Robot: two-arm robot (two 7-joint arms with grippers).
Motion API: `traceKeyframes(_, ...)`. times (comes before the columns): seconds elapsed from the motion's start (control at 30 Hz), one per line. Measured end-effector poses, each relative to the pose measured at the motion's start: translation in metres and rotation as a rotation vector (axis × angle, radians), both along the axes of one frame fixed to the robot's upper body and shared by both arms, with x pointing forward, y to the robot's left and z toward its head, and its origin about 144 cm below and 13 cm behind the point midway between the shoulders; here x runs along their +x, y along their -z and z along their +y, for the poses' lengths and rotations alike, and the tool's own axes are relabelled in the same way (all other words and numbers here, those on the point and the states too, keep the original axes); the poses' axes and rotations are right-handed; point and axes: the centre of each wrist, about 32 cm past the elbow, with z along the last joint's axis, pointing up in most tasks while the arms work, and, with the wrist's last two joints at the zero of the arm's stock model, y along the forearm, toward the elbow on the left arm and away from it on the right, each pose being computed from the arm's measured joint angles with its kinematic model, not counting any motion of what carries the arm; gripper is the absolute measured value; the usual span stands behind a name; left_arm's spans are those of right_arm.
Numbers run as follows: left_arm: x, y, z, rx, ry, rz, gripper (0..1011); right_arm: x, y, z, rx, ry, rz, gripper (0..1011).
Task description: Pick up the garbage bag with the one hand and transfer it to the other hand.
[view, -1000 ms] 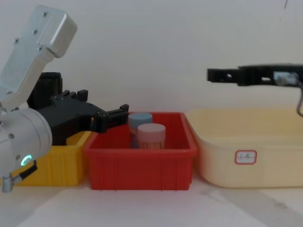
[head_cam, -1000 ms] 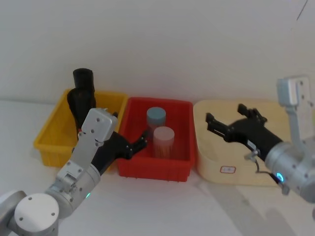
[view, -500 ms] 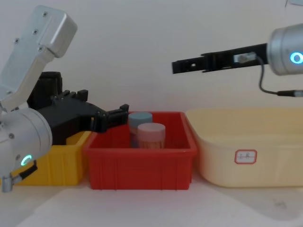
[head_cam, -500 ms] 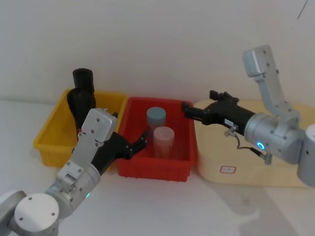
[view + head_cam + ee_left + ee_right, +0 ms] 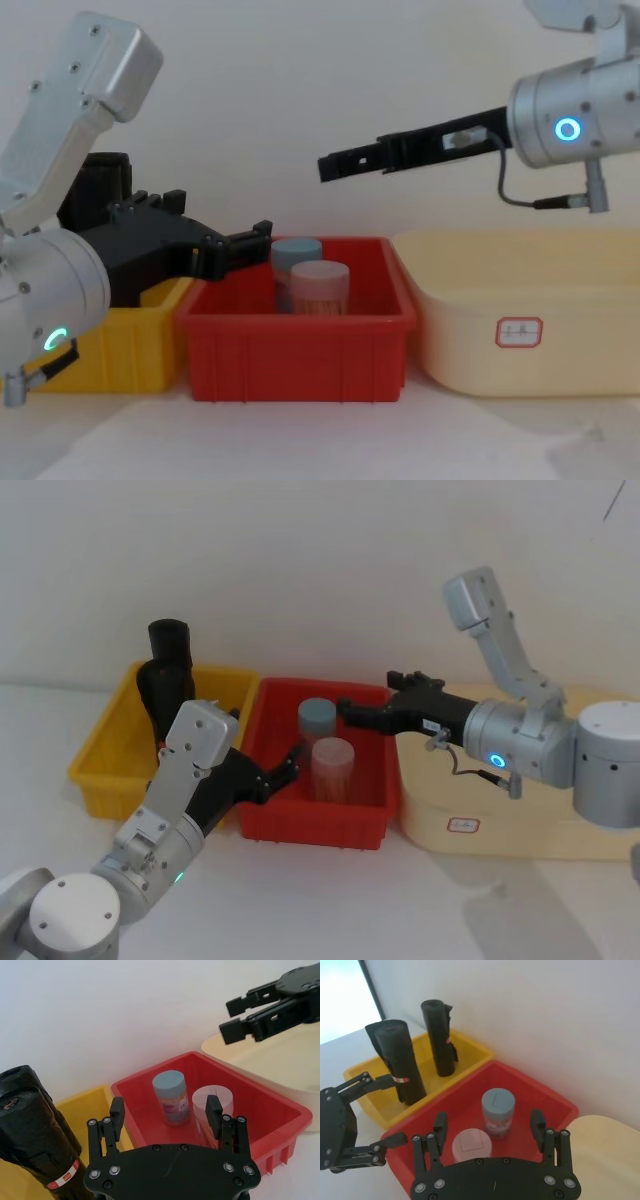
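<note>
Black garbage bag [image 5: 35, 1140] with red-white band; yellow bin [image 5: 100, 765], red bin [image 5: 310, 827], cream tub [image 5: 520, 838].

Between the left jaws, open air; spread wide at about jar-top height over the wall shared by the yellow bin [image 5: 95, 785] and the red bin [image 5: 320, 825]. Straight ahead of their tips, blocked by the pink-lidded jar [image 5: 333, 770], with the blue-lidded jar [image 5: 317, 718] just behind it. Left of those jaws, near their base, two upright obstacles in the yellow bin: the nearer black roll [image 5: 158, 692] and, behind it, the farther black roll [image 5: 169, 640]. Beneath the right jaws, also spread, free height well above both jars. Ahead of them, open air across to the rolls. Behind them, the wide cream basin [image 5: 520, 835]. Bare desk [image 5: 400, 910] in front of all three containers.
</note>
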Motion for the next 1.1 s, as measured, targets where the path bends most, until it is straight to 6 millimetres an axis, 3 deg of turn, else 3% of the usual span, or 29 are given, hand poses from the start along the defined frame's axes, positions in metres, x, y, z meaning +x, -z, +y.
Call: traceKeyframes(1.1, 0.000, 0.000, 0.000, 0.000, 0.000, 0.000, 1000, 0.031, 0.025, 0.011, -0.047, -0.108, 0.154, 1004)
